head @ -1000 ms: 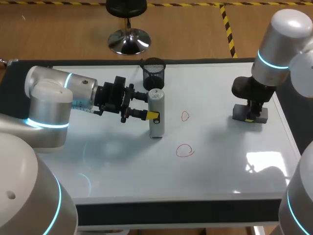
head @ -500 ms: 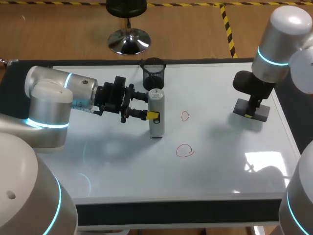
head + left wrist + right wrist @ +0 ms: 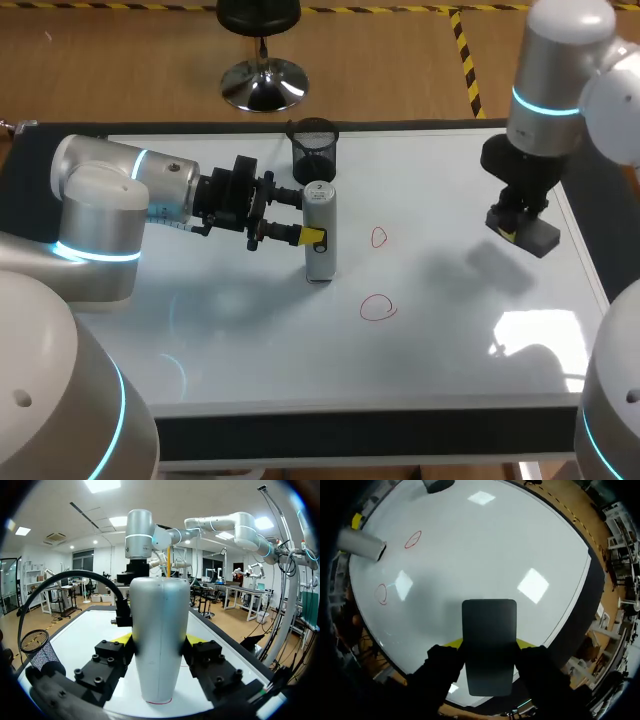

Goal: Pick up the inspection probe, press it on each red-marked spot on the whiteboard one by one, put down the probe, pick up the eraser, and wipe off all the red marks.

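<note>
Both my pincers full.
My left gripper, level, clamps the upright inspection probe; my right gripper points down, holding the eraser above the whiteboard.

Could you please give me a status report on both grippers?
Left gripper shut on probe, upright on whiteboard. Right gripper shut on eraser, off the board. Two red marks unwiped, nothing in between.

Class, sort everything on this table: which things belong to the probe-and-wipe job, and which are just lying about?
Job in hand:
grey cylindrical probe, in the left pincer
dark rectangular eraser, in the right pincer
white whiteboard
two red pen marks

Lying about:
black mesh cup, standing behind the probe
</note>
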{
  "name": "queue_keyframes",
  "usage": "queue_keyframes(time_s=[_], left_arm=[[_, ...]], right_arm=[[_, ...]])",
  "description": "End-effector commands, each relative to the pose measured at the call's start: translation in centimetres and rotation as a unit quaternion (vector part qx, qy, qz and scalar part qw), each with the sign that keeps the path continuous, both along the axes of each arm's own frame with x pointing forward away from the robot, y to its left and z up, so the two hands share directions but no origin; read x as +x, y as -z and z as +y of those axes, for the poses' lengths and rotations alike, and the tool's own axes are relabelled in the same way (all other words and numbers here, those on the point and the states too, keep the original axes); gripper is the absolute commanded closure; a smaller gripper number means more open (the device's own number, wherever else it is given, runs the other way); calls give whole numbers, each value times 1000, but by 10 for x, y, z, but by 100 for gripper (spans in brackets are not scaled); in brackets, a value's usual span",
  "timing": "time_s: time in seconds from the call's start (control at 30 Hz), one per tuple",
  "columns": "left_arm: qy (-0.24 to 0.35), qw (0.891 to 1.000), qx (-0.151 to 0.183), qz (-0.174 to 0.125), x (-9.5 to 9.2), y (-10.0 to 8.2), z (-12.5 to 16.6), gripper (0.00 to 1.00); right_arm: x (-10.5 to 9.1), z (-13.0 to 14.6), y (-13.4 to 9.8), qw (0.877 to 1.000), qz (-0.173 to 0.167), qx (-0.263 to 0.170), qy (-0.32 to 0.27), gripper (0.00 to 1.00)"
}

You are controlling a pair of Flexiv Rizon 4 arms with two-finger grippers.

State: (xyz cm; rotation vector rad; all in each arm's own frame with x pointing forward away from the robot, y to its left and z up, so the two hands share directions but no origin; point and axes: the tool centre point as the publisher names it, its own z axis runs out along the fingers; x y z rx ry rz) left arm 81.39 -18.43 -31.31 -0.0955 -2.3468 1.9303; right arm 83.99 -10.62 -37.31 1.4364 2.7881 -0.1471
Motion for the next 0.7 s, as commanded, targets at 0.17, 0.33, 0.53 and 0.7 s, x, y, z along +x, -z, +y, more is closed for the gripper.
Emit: queue_keyframes(time_s=[0.17, 0.33, 0.53, 0.7], left_arm=[[-1, 1000, 0, 0, -1, 9, 0, 100], [-1, 1000, 0, 0, -1, 9, 0, 100], [-1, 1000, 0, 0, -1, 9, 0, 100], [-1, 1000, 0, 0, -1, 9, 0, 100]], right_arm=[[9, -1, -1, 988, 81, 0, 132, 100], [9, -1, -1, 988, 81, 0, 132, 100], [-8, 5, -5, 982, 64, 62, 167, 100], [-28, 4, -13, 973, 19, 82, 215, 100]])
